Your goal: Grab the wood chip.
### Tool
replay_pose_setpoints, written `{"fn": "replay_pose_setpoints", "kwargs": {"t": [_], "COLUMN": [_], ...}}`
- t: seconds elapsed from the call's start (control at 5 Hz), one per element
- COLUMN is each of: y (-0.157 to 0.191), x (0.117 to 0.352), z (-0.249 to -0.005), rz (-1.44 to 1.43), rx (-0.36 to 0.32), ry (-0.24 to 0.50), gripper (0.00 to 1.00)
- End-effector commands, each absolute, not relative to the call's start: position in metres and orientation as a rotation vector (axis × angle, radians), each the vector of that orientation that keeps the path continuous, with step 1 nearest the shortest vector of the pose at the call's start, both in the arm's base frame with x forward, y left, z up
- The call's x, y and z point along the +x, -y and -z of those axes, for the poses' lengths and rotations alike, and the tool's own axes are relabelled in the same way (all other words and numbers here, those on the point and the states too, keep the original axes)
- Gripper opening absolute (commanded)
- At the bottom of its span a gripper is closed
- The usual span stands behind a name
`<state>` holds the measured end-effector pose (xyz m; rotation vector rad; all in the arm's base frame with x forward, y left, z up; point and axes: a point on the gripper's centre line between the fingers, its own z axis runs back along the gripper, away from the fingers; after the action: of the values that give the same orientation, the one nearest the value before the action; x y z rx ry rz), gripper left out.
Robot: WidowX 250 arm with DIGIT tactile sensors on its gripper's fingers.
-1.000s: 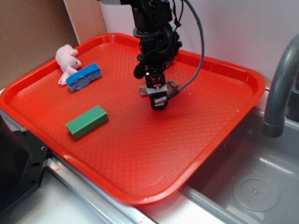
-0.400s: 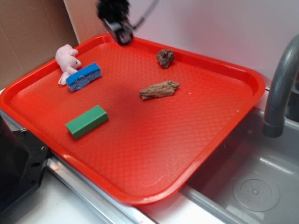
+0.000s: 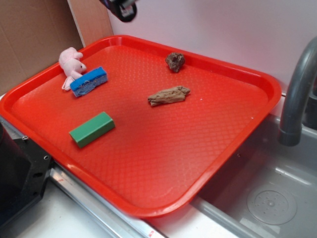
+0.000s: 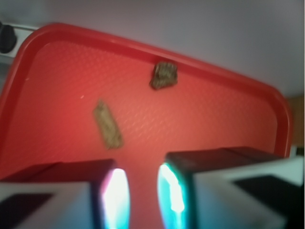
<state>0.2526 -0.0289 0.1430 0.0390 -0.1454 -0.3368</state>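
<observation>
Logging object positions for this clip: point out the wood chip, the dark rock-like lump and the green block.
wood chip (image 3: 169, 95): exterior view, middle of its flat top.
dark rock-like lump (image 3: 175, 61): exterior view, centre of the lump.
green block (image 3: 92, 129): exterior view, middle of its top face.

Even, soft light throughout; exterior view sharp, wrist view blurred, with glare on the tool's fingertips (image 4: 116, 198).

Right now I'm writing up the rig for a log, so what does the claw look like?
In the wrist view the claw shows two blocky dark fingers with pale faces; the inner pads glow, pinkish-white on one, cyan on the other. In the exterior view only a black tip shows at the top edge.
</observation>
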Motion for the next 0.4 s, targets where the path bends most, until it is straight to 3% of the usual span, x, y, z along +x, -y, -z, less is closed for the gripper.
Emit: {"fn": "replay_pose_setpoints", "kwargs": {"t": [0.0, 0.2], "y": [0.066, 0.072], "x": [0.260, 0.264], "z": [-0.081, -0.069], "rz": [0.471, 0.471], "rx": [0.082, 0.090], "ry": [0.144, 0.098], "gripper": [1.00, 1.00]}}
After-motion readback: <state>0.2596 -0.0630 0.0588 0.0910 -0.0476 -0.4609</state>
